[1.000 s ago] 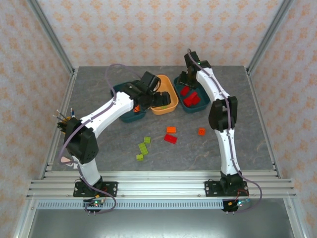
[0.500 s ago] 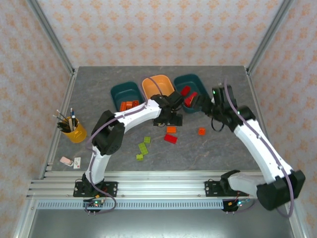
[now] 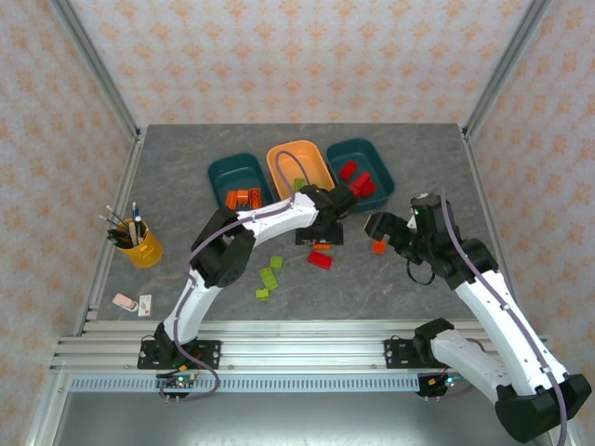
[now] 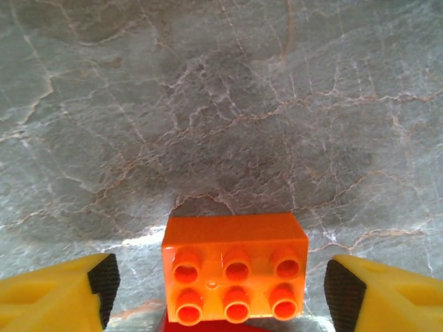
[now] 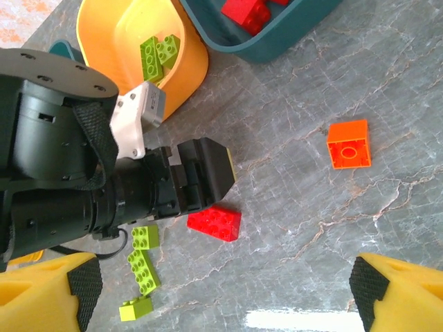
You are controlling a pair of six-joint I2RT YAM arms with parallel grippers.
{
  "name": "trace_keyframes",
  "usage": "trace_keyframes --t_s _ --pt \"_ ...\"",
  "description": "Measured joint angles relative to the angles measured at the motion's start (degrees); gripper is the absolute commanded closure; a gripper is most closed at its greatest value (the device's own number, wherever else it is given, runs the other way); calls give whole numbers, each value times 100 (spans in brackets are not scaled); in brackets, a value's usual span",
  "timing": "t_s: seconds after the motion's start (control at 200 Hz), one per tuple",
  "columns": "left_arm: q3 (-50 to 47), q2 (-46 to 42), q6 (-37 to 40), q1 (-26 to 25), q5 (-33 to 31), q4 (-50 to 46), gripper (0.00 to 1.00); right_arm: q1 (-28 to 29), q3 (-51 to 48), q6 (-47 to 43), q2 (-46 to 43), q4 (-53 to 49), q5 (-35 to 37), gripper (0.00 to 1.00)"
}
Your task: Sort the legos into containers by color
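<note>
Six studs face up on the orange brick [image 4: 235, 277] lying flat on the grey stone-patterned table [image 3: 186, 139], between the yellow fingers of the left gripper [image 4: 223, 289]. The jaws stand wide, with bare table showing on both sides of the brick, so nothing is gripped. In the top view this gripper [image 3: 319, 232] hangs over the brick just in front of the orange tray [image 3: 299, 149]. A red brick [image 3: 320, 259] lies just beside it on the near side.

To the right, a small orange brick [image 3: 378, 247] sits alone on the table, near the right gripper [image 3: 376, 226]. The right wrist view shows that gripper [image 5: 223, 290] spread wide and empty, with the small brick [image 5: 348, 144] well ahead of its fingers. Three lime bricks [image 3: 268, 277] are scattered left of the red one.

The left teal tray [image 3: 237, 172] holds orange bricks [image 3: 244, 197], the orange tray holds two lime bricks [image 5: 158, 55], and the right teal tray [image 3: 358, 146] holds red bricks [image 3: 358, 181]. A yellow pen cup [image 3: 141, 249] stands at the table's left edge.
</note>
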Motion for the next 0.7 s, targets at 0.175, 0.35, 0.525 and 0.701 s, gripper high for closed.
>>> trace_keyframes --t_s 0.175,0.35,0.525,0.701 --pt "107 227 -118 -63 -31 -35 38 0 0 0 0 -7 -116 9" --pt "177 256 -125 -90 -173 -105 51 0 -9 17 0 -7 -219 11" --pt "179 232 -129 -90 -334 -122 51 0 -9 -28 0 2 -354 14" --pt "179 -332 -122 -17 -444 -278 51 42 -9 -136 0 356 -846 14"
